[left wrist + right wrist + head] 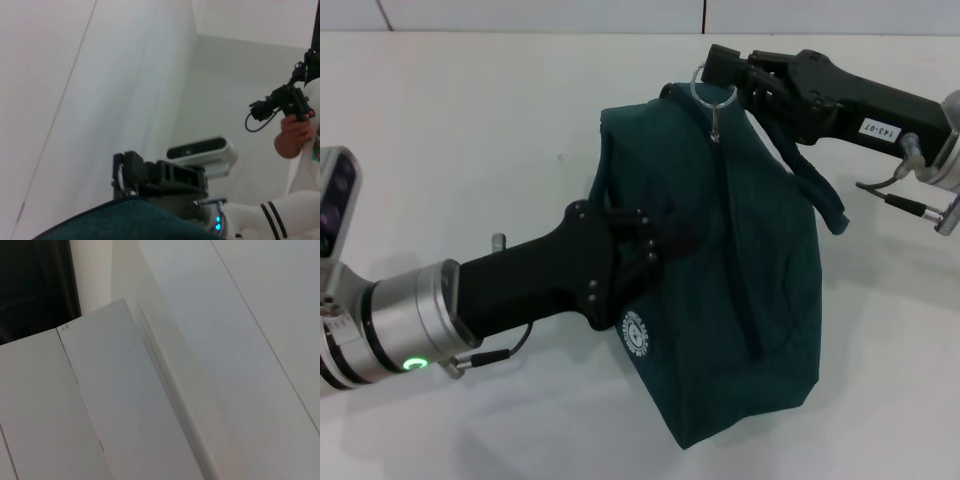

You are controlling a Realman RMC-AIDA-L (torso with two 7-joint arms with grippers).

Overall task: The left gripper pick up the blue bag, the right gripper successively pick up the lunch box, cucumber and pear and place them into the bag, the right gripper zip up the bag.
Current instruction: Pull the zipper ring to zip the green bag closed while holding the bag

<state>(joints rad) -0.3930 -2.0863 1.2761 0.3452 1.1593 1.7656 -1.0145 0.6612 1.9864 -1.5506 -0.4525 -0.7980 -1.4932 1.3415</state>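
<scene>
Two grippers on blue bag (740, 260), frame centre: left gripper (655, 245) jaws clamp its side; right gripper (725, 75), upper right, pinches ring zipper pull (712, 95).

We look to be in a robotics lab: a bare white tabletop (470, 130), plain white wall panels (150, 405), a bystander's hand (295, 134) holding a black jointed control arm.

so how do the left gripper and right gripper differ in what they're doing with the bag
The left gripper grips the blue bag at its side, near the round white logo; the right gripper is at the bag's far top end, at the ring zipper pull. The left arm shows a green light ring; the right arm bears a small white label. Both are black two-fingered claws touching the bag.
</scene>
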